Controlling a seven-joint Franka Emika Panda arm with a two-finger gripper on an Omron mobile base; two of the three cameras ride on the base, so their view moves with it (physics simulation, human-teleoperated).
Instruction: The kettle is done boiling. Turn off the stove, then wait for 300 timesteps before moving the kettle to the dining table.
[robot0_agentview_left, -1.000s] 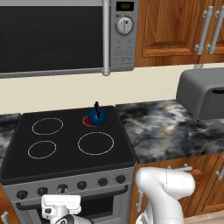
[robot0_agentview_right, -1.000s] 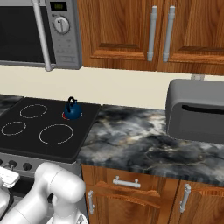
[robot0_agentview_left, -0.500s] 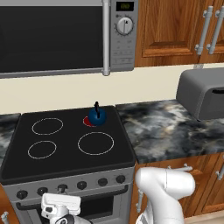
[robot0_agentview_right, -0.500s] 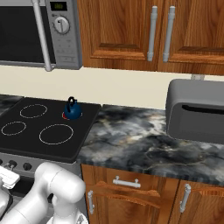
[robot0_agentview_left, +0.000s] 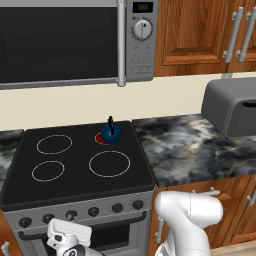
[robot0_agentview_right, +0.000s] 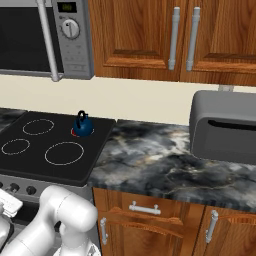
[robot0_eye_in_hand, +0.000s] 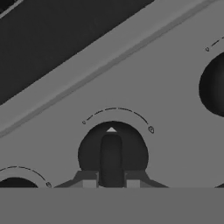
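Between the earlier pictures and this moment almost nothing has changed: the white hand low in the left base view has turned and is now visibly tilted, and the kettle (robot0_agentview_left: 111, 133), stove (robot0_agentview_left: 75, 170) and bench (robot0_agentview_left: 190, 147) sit where they did.

In the hand view the end effector (robot0_eye_in_hand: 111, 183) is right up against the stove's steel front, its two dark fingertips (robot0_eye_in_hand: 89, 181) standing either side of the raised bar of one knob (robot0_eye_in_hand: 112, 153). The gap between them is narrow, about the width of that bar, and the tips appear to bracket it (whether they actually press on it cannot be told). A small white triangle mark sits at the top of the knob, beneath a thin arc printed on the panel. Part of another knob (robot0_eye_in_hand: 213, 87) shows at the right edge, and one more (robot0_eye_in_hand: 15, 183) at the lower left.

The kettle stands upright on the rear right burner, where a red glow (robot0_agentview_left: 101, 138) shows at its base; in the right base view it appears at (robot0_agentview_right: 83, 125). The other three white burner rings are bare.

Around the stove: a steel microwave (robot0_agentview_left: 75, 42) hangs above it, wooden cabinets (robot0_agentview_right: 175, 37) with steel handles line the wall, and a grey box-like appliance (robot0_agentview_right: 225, 127) rests on the marbled bench to the right. The arm's white body (robot0_agentview_left: 187, 220) rises in front of the lower cabinets, covering part of the drawer front there.
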